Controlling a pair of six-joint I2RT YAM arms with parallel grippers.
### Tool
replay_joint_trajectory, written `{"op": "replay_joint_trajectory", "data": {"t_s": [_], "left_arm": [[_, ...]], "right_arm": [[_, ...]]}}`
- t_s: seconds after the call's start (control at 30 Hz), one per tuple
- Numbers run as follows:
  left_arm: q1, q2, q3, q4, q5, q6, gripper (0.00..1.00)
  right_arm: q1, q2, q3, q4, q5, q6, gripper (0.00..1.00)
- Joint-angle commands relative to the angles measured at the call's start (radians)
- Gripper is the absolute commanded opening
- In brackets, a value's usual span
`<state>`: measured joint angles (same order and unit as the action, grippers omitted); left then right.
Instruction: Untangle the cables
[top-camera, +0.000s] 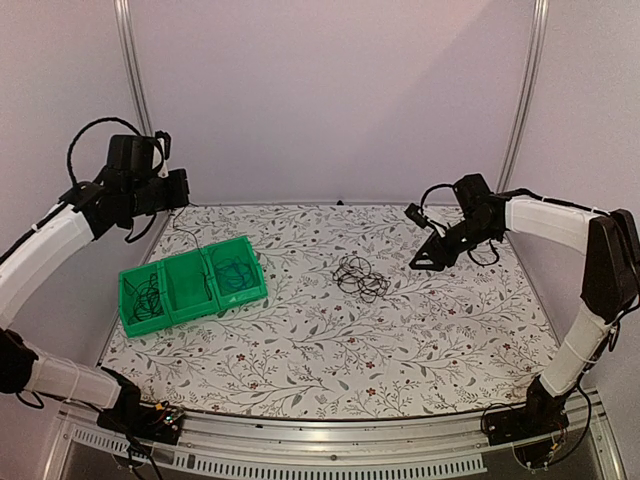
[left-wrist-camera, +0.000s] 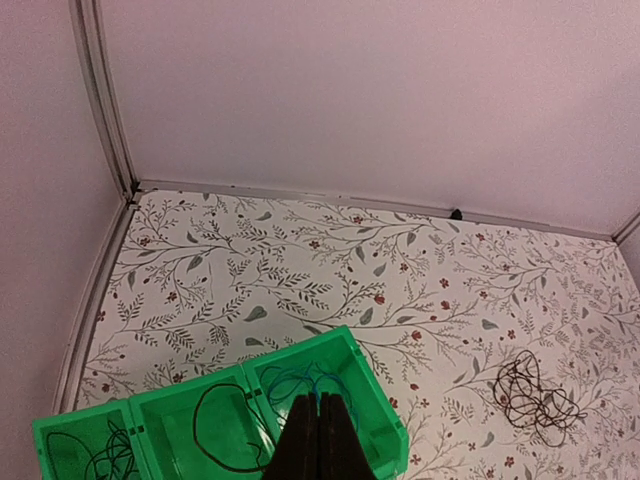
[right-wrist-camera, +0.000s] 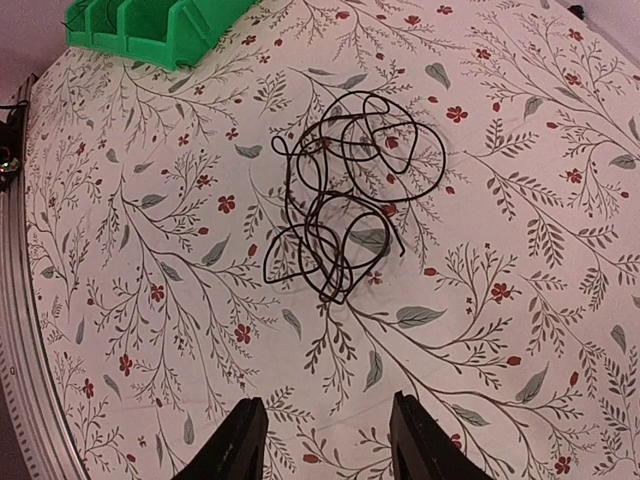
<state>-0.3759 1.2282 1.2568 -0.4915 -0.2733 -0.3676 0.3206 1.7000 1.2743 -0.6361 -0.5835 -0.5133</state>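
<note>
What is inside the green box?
The green bin holds black cables in its left and middle compartments and a blue cable in the right one. The left gripper hides part of that.

Loopy black cable tangle (top-camera: 361, 278) on floral table (top-camera: 330, 360), green three-compartment bin (top-camera: 190, 318) to its left, thin cables (top-camera: 146, 298) inside

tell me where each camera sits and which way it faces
top: above and behind the robot, looking down on the table; left arm, left hand, right arm, right hand show
left wrist: on the left arm, looking forward and down over the bin to the back wall; shut fingers at bottom
right wrist: on the right arm, looking down at the tangle; open fingers at bottom
shared: all three show bin and tangle
</note>
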Motion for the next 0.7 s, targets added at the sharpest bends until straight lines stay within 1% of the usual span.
{"op": "replay_joint_trajectory", "data": {"t_s": [0.0,0.17,0.27,0.37,0.47,0.57,0.67], "left_arm": [[0.021,-0.032,-0.077,0.062,0.004,0.003,0.0],[0.033,-0.042,-0.126,0.042,-0.019,0.019,0.0],[0.05,-0.015,-0.171,0.01,-0.031,0.023,0.0],[0.057,0.006,-0.184,-0.065,-0.118,-0.017,0.0],[0.066,-0.027,-0.18,-0.112,-0.186,-0.027,0.0],[0.102,-0.069,-0.192,-0.112,-0.161,0.015,0.0],[0.136,-0.063,-0.203,-0.121,-0.125,0.037,0.0]], "right_arm": [[0.002,-0.025,-0.019,-0.01,0.007,-0.006,0.46],[0.002,-0.026,-0.027,-0.001,0.004,-0.004,0.46],[0.002,-0.024,-0.029,0.004,0.001,-0.001,0.46],[0.002,-0.022,-0.03,0.006,0.003,0.001,0.46],[0.003,-0.025,-0.034,0.007,0.008,0.001,0.46],[0.003,-0.031,-0.043,0.007,0.007,0.001,0.46],[0.002,-0.033,-0.047,0.01,0.006,-0.001,0.46]]}}
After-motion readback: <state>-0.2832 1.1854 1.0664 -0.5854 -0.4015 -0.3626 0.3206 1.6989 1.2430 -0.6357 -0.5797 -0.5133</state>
